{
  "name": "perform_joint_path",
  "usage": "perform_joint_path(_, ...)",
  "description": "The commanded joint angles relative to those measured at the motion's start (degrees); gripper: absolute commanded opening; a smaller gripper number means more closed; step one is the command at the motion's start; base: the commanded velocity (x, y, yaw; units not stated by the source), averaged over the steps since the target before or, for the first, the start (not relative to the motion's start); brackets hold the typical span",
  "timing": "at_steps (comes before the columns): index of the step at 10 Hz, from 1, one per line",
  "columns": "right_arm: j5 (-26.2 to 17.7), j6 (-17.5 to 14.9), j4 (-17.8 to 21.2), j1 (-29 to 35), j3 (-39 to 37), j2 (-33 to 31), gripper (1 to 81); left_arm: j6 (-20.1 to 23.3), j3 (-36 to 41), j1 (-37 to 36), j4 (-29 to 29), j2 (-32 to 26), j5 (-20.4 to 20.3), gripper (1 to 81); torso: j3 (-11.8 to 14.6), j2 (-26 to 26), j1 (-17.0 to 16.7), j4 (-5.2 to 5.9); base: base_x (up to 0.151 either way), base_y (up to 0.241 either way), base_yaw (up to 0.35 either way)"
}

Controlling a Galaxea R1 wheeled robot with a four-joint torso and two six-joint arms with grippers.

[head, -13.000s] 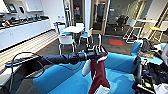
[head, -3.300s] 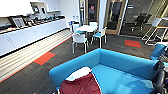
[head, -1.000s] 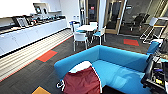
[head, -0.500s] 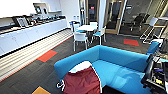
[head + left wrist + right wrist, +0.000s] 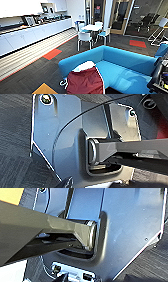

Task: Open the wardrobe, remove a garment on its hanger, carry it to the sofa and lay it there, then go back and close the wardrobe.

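On the sofa [image 5: 130, 62], garment [image 5: 86, 81] draped over arm, both end effectors open.

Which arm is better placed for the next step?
Neither, as far as I can judge: the garment lies on the sofa, and both wrist views look down at carpet.

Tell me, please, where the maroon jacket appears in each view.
Head view: garment lying on the sofa's near end, low centre.
Left wrist view: a red patch at the edge, possibly it.
Right wrist view: dark carpet and a yellow tile beside the robot's bar.
Shared landmark: dark carpet.
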Motion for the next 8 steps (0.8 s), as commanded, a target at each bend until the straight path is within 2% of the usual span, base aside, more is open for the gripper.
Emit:
perform_joint_path(1,-3.26,-0.11,-0.09,0.66,0.2,0.88,81.1,0.51,-0.9,-1.32,0.15,0.11,2.15,81.1,0.0,0.0,0.0,0.0,0.0,0.0,0.251)
perform_joint_path(4,-3.52,-0.19,-0.18,0.76,-0.59,0.7,81.1,2.09,-3.54,-1.23,1.38,3.02,5.4,81.1,0.0,0.0,0.0,0.0,0.0,0.0,0.25)
perform_joint_path(8,-3.52,-0.19,-0.17,1.01,-1.29,1.32,81.1,3.13,-3.89,-1.4,1.56,3.81,5.49,81.1,0.0,0.0,0.0,0.0,0.0,0.0,0.252)
